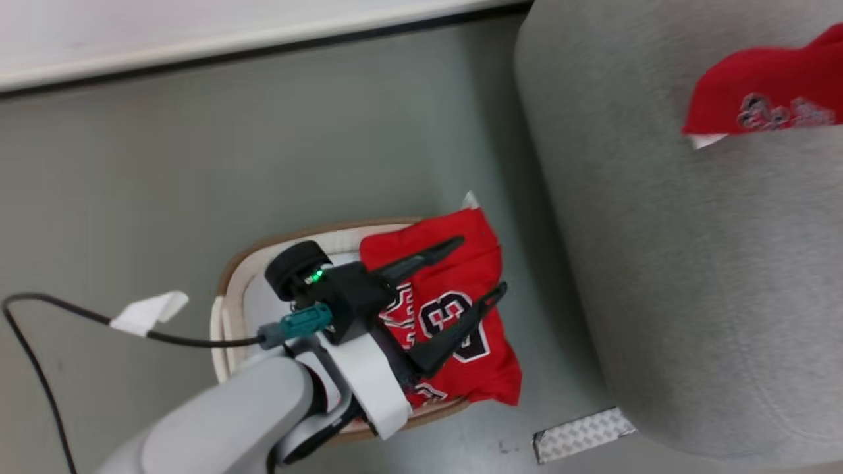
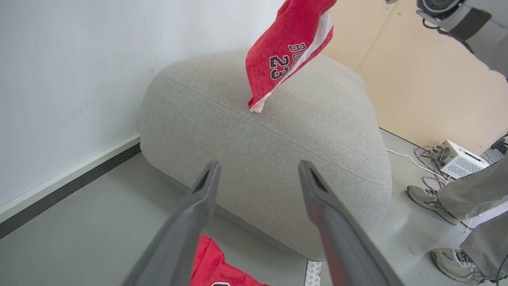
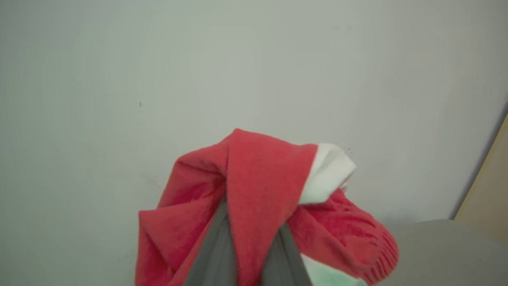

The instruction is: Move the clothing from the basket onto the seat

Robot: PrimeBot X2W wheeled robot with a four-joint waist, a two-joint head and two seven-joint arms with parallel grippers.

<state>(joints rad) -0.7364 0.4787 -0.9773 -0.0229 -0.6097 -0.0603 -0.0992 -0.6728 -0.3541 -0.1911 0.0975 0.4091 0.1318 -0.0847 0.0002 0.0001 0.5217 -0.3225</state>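
Jersey transfer — hazards
Right gripper [image 3: 250,236] pinches raised jersey [image 2: 285,51] above seat [image 1: 691,263]: early release risks slide-off. Left gripper [image 1: 482,263], spread wide over second jersey [image 1: 454,316], may snag basket [image 1: 225,280].

Two red jerseys [image 1: 454,276] [image 1: 757,85], one basket [image 1: 220,329], one grey seat [image 1: 691,296], one white box [image 2: 460,161], two shoes [image 2: 428,198] [image 2: 452,262], one black cable [image 1: 191,340], one white tag [image 1: 148,313], one textured floor strip [image 1: 583,434], two trouser legs [image 2: 472,190] [image 2: 488,242].

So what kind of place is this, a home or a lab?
Likely a lab or test room: bare grey floor, a white electronics box with loose cables, and one grey sofa.
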